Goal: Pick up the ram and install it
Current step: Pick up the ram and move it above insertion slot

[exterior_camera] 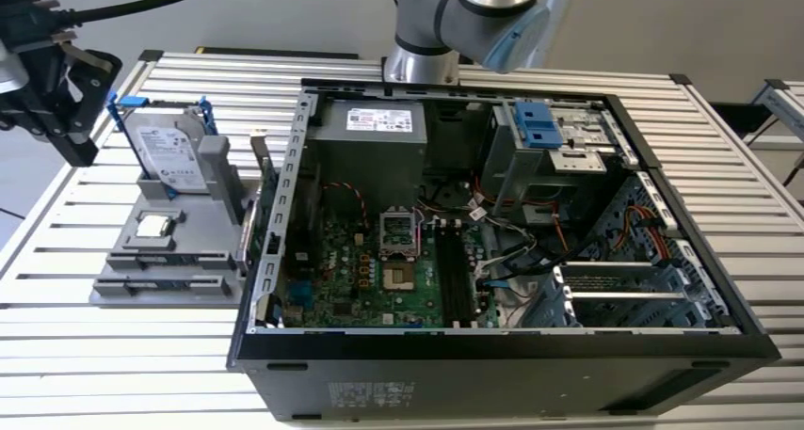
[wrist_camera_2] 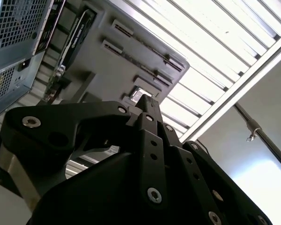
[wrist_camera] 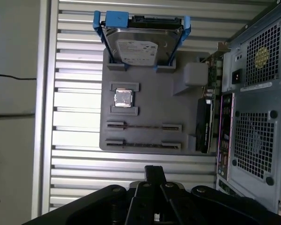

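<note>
Claw [wrist_camera: 154, 169], fingers pressed together and gripping nothing, hangs well apart from the open computer case [exterior_camera: 503, 383]. Beyond its tips lies the gray tray [wrist_camera: 145, 110], where 1 hard drive [wrist_camera: 140, 44] and 1 processor [wrist_camera: 123, 98] sit. Where the ram lies relative to the claw cannot be told.

The gripper [exterior_camera: 78, 148] is being held at ten o'clock in the exterior view, pointed downward, fingers [wrist_camera: 154, 173] being pressed together. The arm [exterior_camera: 484, 11] is being shown at twelve o'clock.
</note>
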